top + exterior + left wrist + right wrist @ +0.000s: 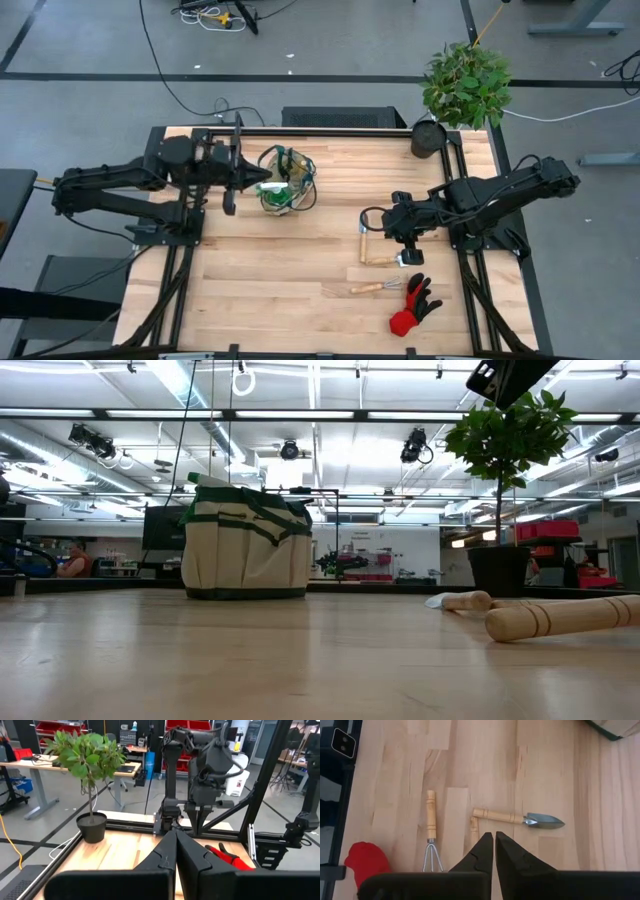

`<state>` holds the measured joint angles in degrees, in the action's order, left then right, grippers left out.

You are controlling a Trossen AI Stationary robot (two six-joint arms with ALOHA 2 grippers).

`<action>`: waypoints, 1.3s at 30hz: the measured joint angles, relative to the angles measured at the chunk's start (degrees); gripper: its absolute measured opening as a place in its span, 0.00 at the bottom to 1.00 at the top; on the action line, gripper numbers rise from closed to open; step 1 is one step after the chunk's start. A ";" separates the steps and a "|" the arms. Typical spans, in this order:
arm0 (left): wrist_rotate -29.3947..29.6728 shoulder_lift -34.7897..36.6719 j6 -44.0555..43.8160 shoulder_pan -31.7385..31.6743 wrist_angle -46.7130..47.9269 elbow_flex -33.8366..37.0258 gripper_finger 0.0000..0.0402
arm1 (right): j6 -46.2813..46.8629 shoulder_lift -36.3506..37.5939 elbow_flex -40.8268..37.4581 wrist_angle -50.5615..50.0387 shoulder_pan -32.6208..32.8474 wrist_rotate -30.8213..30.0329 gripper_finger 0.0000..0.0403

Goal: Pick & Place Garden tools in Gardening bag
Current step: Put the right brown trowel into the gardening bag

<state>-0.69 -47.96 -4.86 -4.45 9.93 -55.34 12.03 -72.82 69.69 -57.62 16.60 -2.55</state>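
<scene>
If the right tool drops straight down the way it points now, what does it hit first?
Most likely the wooden-handled trowel: the right tool, shut, points down at the table just beside its handle. Depth is unclear, so it may meet bare tabletop instead.

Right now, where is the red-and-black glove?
In the high view the red-and-black glove lies on the table's near right side, just right of the small wooden-handled rake and below the right hand.

The counter (395,780) is pale wood planks, smooth with a soft sheen. The gardening bag (246,545) is tan cloth with dark trim. The trowel (520,818) and hand rake (431,840) have turned wooden handles and grey metal heads. The glove (413,305) looks like red-and-black fabric.
</scene>
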 joint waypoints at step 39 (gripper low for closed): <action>-1.99 0.13 4.02 0.00 19.57 -16.62 0.02 | 1.44 -14.43 -0.01 -3.33 0.40 3.61 0.62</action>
<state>-2.68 -47.83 -0.84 -4.45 29.50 -71.96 13.47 -87.25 69.68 -60.95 17.00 1.06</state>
